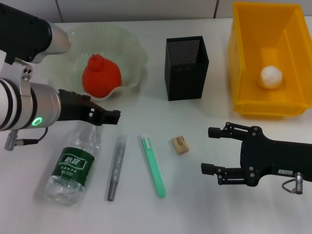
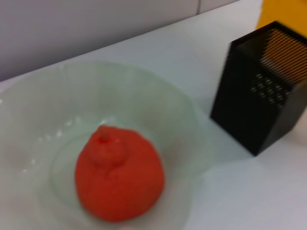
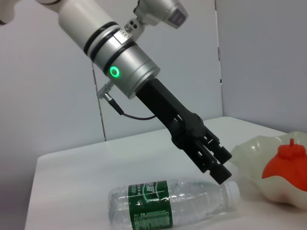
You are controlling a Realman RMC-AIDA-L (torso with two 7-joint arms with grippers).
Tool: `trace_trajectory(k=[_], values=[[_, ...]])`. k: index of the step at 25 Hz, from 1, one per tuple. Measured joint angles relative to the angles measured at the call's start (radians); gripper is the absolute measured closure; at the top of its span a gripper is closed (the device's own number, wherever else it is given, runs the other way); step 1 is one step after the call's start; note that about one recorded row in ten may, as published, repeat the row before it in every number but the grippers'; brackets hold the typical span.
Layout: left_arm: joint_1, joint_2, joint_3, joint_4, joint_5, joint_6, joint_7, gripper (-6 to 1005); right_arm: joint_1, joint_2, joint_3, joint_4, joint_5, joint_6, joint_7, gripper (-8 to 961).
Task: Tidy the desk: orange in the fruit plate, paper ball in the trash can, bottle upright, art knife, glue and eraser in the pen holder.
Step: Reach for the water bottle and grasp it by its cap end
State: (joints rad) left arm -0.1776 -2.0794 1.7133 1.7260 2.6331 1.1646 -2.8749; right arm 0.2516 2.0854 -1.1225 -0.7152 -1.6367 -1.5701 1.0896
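Note:
The orange (image 1: 100,75) (image 2: 119,177) (image 3: 285,165) rests in the pale green fruit plate (image 1: 131,48) (image 2: 182,110) (image 3: 249,153). In the yellow trash can (image 1: 292,105) lies the paper ball (image 1: 270,76). On its side at front left is the bottle (image 1: 73,165) (image 3: 168,203); my left gripper (image 1: 111,116) (image 3: 221,165) hovers just above its cap end. The black pen holder (image 1: 186,68) (image 2: 261,96) stands at centre back. A grey glue stick (image 1: 115,168), a green art knife (image 1: 153,165) and the eraser (image 1: 180,145) lie on the table. My right gripper (image 1: 210,150) is open and empty, right of the eraser.
The white table carries everything, and a grey wall runs behind it. The trash can's yellow corner (image 2: 283,12) shows beyond the pen holder in the left wrist view. Bare tabletop lies between the eraser and the right gripper and in front of the pen holder.

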Motion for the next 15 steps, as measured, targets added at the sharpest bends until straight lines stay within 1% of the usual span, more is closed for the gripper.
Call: trace_trajectory(k=[1, 4, 5, 8, 15], values=[[0.0, 0.0, 0.0, 0.0, 0.0, 0.0, 0.0, 170, 0.0, 0.0, 0.0, 0.001, 0.0, 0.0, 0.0, 118], [-0.029, 0.0, -0.012, -0.082, 0.013, -0.03, -0.001, 170, 0.0, -0.001, 0.001, 0.006, -0.003, 0.001, -0.002, 118], [-0.029, 0.0, -0.012, -0.082, 0.013, -0.03, -0.001, 170, 0.0, -0.001, 0.001, 0.006, -0.003, 0.001, -0.002, 118], [-0.049, -0.001, -0.018, -0.132, 0.014, -0.04, -0.002, 171, 0.001, -0.001, 0.001, 0.01, -0.003, 0.001, -0.002, 119], [-0.053, -0.001, -0.022, -0.175, 0.016, -0.069, -0.003, 172, 0.003, -0.001, -0.006, 0.015, -0.004, 0.02, 0.001, 119]])
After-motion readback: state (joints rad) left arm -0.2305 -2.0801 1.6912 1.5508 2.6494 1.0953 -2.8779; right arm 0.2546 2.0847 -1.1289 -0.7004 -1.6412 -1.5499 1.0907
